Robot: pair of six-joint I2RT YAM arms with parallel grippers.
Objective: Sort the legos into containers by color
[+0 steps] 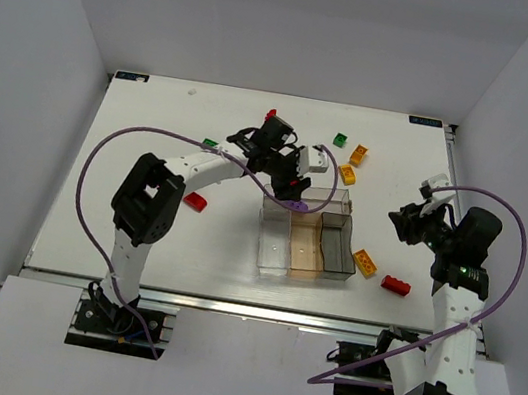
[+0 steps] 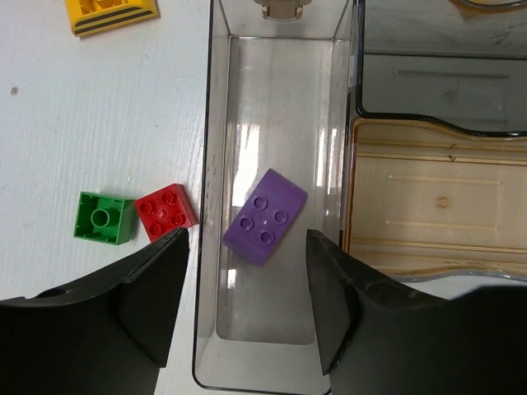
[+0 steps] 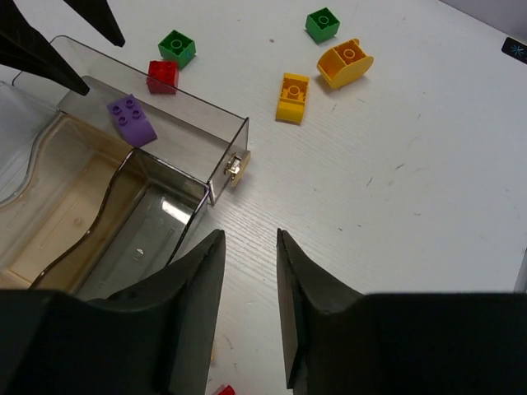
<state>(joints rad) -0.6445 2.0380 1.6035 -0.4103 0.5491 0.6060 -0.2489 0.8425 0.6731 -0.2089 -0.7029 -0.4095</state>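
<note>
The clear tray stands mid-table. A lilac piece lies in its wide clear compartment; it also shows in the top view and the right wrist view. My left gripper is open and empty just above that compartment, over the lilac piece. A red brick and a green brick lie just outside the tray wall. My right gripper is open and empty above bare table to the right of the tray.
Yellow bricks and a green brick lie behind the tray. A yellow brick and a red brick lie right of it, another red brick to its left. The amber compartment holds nothing.
</note>
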